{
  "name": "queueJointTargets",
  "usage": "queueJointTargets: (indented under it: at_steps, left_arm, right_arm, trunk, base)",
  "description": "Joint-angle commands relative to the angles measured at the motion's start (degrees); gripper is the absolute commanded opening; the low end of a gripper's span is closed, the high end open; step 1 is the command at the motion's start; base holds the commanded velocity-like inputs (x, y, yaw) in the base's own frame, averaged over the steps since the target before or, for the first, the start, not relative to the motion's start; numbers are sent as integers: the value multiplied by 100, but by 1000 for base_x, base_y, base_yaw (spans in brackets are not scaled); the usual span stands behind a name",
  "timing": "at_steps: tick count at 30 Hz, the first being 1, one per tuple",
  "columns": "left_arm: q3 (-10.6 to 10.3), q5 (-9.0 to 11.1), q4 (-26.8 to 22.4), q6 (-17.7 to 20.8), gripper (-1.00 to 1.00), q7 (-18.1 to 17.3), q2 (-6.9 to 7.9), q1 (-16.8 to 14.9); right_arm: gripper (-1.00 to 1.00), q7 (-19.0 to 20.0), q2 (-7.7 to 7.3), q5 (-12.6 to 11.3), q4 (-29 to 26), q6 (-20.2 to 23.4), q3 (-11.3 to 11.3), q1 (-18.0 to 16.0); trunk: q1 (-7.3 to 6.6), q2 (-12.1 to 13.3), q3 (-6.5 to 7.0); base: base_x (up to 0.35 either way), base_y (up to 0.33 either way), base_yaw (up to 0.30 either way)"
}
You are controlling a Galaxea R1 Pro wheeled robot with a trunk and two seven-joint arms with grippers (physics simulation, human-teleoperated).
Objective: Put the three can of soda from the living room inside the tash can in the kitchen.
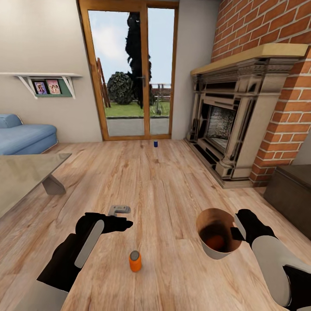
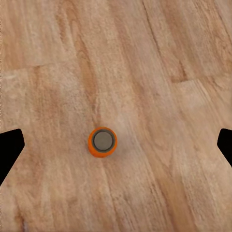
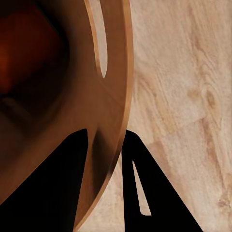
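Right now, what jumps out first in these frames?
The right gripper pinches the rim of the bin, held above the wood floor with an orange can inside it. Another orange can stands upright on the floor under the open left gripper. Far off by the glass door, a blue can stands on the floor.

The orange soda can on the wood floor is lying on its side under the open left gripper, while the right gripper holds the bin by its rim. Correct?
Not quite. The orange soda can stands upright, its grey top facing the left wrist view. The left gripper is open above it, and the right gripper pinches the rim of the tapered bin with the coppery inside.
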Motion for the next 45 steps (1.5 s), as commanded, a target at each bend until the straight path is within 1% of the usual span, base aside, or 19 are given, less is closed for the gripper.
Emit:
queueJointTargets:
  at_steps: [1, 3, 4, 6, 9, 11, 13, 14, 16, 18, 20, 21, 24, 25, 26, 28, 32, 38, 45]
  left_arm:
    - [1, -4, 1, 0, 100, 6, 0, 1]
    - [1, -6, 2, 0, 100, 29, -2, 2]
    - [-2, 3, 3, 0, 100, 170, -8, 3]
    - [-4, 17, 2, 0, 100, 288, -13, 0]
    - [-6, 25, 8, 0, 100, 380, -30, -17]
    - [-10, 26, 250, 0, 100, 406, -114, -200]
    - [-6, 34, 588, 0, 100, 404, -140, -426]
    - [-3, 96, 1069, 0, 100, 402, -171, -726]
    - [-4, 380, 2189, 0, 100, 405, -245, -1453]
    - [-5, 494, 2687, 0, 100, 406, -269, -1799]
    - [-9, 620, 3416, 0, 100, 406, -294, -2391]
    - [-8, 651, 3702, 0, 100, 405, -302, -2661]
    - [-7, 680, 4092, 0, 100, 401, -309, -3045]
    - [-4, 691, 4342, 0, 100, 399, -312, -3275]
    - [-3, 695, 4467, 0, 100, 393, -315, -3378]
    - [1, 709, 4974, 0, 100, 363, -346, -3748]
    - [12, 716, 5201, 0, 100, 348, -376, -3899]
    - [18, 718, 5263, 0, 100, 339, -388, -3941]
    - [14, 721, 5273, 0, 100, 333, -389, -3944]
  right_arm:
    - [-100, 7, 2, -23, -4, -5, 0, -3]
    - [-100, 5, 3, -23, -4, -5, 2, -3]
    - [-100, 3, 4, -23, -4, -5, 4, -3]
    - [-100, 6, 4, -23, -4, -5, 5, -3]
    - [-100, 24, 4, -28, -4, -5, 0, -3]
    - [-100, 44, -1, -40, -4, -1, -5, -3]
    - [-100, 51, -2, -43, -4, 17, -8, -6]
    - [-100, 52, -3, -46, -4, 38, -6, -12]
    - [-100, 42, 1, -25, -2, 73, -4, -23]
    - [-100, 34, 4, -15, 0, 86, -2, -30]
    - [-100, 25, 6, -4, 3, 102, 3, -45]
    - [-100, 23, 9, -2, 4, 109, 4, -52]
    - [-100, 21, 11, 2, 1, 198, 5, -60]
    - [-100, 18, 9, 6, -1, 323, 5, -70]
    - [-100, 17, 8, 7, -1, 387, 5, -87]
    - [-100, 12, 0, 15, -3, 608, 12, -200]
    - [-100, 8, -18, 32, -4, 702, 14, -310]
    - [-100, 5, -54, 37, -3, 818, 14, -389]
    - [-100, 2, -49, 38, -4, 836, 15, -454]
  trunk:
    - [-1, -1, 1]
    - [-1, -1, 1]
    - [2, -2, -21]
    - [7, -5, -66]
    - [15, -9, -132]
    - [20, -11, -177]
    - [25, -14, -221]
    - [25, -14, -221]
    - [25, -14, -221]
    - [25, -14, -221]
    - [25, -14, -221]
    - [25, -14, -221]
    - [25, -14, -221]
    - [25, -14, -221]
    - [25, -14, -221]
    - [25, -14, -221]
    - [25, -14, -221]
    - [25, -14, -221]
    - [25, -14, -221]
  base:
    - [0, 0, 0]
    - [0, 0, 0]
    - [0, 0, 0]
    - [0, 0, 0]
    - [0, 0, 0]
    - [0, 0, 0]
    - [0, 0, 0]
    - [0, 0, 0]
    - [0, 0, 0]
    - [0, 0, 0]
    - [0, 0, 0]
    - [0, 0, 0]
    - [0, 0, 0]
    - [0, 0, 0]
    - [0, 0, 0]
    - [0, 0, 0]
    - [0, 0, 0]
    - [0, 0, 0]
    - [0, 0, 0]
